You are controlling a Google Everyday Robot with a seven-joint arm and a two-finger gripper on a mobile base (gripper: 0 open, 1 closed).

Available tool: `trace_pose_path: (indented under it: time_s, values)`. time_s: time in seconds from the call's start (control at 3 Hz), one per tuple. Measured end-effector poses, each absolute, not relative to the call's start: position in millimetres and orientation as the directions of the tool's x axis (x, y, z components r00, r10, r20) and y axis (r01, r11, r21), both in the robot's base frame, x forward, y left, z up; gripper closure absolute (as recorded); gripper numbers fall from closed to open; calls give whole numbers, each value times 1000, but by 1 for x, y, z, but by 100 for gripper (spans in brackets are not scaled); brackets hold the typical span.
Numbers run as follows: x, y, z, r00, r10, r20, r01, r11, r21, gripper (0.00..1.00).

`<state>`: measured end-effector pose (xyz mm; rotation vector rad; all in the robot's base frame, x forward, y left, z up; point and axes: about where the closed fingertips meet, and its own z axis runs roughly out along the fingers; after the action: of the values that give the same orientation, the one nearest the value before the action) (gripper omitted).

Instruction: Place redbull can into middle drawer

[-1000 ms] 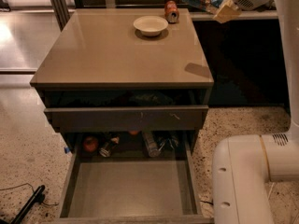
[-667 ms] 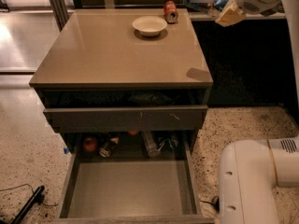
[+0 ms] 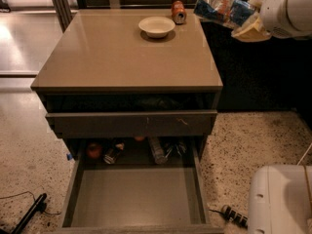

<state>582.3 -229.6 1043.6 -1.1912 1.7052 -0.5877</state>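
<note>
The gripper (image 3: 249,14) hangs at the upper right, off past the right edge of the cabinet top (image 3: 117,57), its tan fingers (image 3: 247,31) pinching one end of the redbull can (image 3: 222,7). The can lies tilted in the air, silver and blue with a patch of red lettering I cannot read from here. The middle drawer (image 3: 134,199) is pulled wide open below, its smooth grey floor bare at the front. Along the back lies a row of small items (image 3: 113,152), possibly bottles and a can. Above it is a closed drawer with a scratched front panel (image 3: 131,124). On the tan top sit a white bowl (image 3: 156,26) and, just behind it, a short orange-red can (image 3: 178,11) whose label is illegible. The floor (image 3: 243,140) is speckled stone, with a black cable (image 3: 29,213) at the lower left and the white robot arm (image 3: 280,199) at the lower right.
</note>
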Motion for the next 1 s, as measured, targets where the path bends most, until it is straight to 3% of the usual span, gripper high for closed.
trace_pose_path:
  time_s: [0.67,1.0]
  values:
    - [582,-234,1040,15,-893,-450,-374,413,-830,100]
    - [548,-243,1021,98,-893,-439,-336,386,-859,100]
